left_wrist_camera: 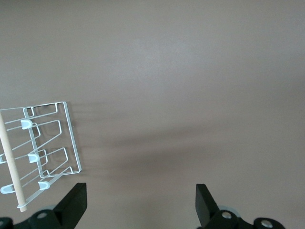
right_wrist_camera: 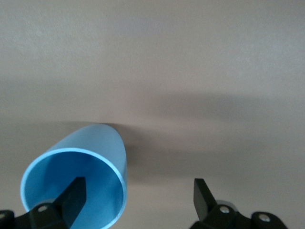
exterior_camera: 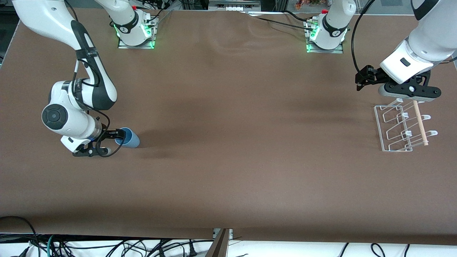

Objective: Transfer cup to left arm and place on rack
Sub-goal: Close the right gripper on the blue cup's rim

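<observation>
Right hand [exterior_camera: 116, 140] is down low at the right arm's end of the table [exterior_camera: 228, 171], fingers spread apart, and one finger [right_wrist_camera: 71, 200] sits inside the mouth of the light-blue cup [exterior_camera: 129, 138] while the other [right_wrist_camera: 202, 198] is outside the rim over bare table. Nothing is squeezed yet: the right wrist view shows a wide gap between the two fingers. The cup [right_wrist_camera: 81, 183] rests on the table, its open mouth turned toward that hand.

Over at the left arm's end, the left hand [exterior_camera: 407, 93] hangs in the air above the end of the wire rack [exterior_camera: 403, 128] that lies farther from the front camera, its fingers [left_wrist_camera: 74, 205] parted wide and holding nothing. The rack [left_wrist_camera: 47, 148] stands on the table with its wooden dowel [exterior_camera: 420, 123] lying across it, well apart from the cup.
</observation>
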Tool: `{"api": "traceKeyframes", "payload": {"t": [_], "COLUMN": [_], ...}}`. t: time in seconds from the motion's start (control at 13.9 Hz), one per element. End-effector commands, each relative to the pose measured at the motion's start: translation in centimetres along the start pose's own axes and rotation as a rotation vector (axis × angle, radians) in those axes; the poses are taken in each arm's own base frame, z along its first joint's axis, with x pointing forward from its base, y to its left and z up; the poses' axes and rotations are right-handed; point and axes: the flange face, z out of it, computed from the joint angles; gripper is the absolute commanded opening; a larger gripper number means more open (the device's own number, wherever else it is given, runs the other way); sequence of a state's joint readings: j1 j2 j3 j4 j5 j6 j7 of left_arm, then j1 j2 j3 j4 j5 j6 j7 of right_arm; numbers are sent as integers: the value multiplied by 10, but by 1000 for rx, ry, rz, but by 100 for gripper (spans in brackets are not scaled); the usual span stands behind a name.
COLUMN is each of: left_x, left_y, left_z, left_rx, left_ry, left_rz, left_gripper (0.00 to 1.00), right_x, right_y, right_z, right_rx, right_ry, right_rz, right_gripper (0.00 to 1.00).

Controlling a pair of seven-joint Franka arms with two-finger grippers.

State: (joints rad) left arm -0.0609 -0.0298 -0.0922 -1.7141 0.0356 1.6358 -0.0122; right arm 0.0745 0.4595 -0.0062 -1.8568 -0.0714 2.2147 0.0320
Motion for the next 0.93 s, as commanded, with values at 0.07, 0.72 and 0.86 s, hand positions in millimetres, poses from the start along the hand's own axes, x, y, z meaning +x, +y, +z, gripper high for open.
{"api": "traceKeyframes", "payload": {"t": [0.07,0.72,0.86], "left_x": [-1,-1,-1], "left_y": [-1,-3,-1], "left_z": [-7,-6,-7], "left_rx": [-16,-16,-16], "left_ry": [2,1,-1], "left_rz": [-6,-10,-9], "left_gripper": [100,100,100], "right_x": [-5,1,9], "right_y": [1,-6,-7], "right_z": [3,11,7], "right_rx": [37,109,115], "right_ry": [1,-8,8], "right_rz": [23,74,77], "right_gripper": [51,0,0]}}
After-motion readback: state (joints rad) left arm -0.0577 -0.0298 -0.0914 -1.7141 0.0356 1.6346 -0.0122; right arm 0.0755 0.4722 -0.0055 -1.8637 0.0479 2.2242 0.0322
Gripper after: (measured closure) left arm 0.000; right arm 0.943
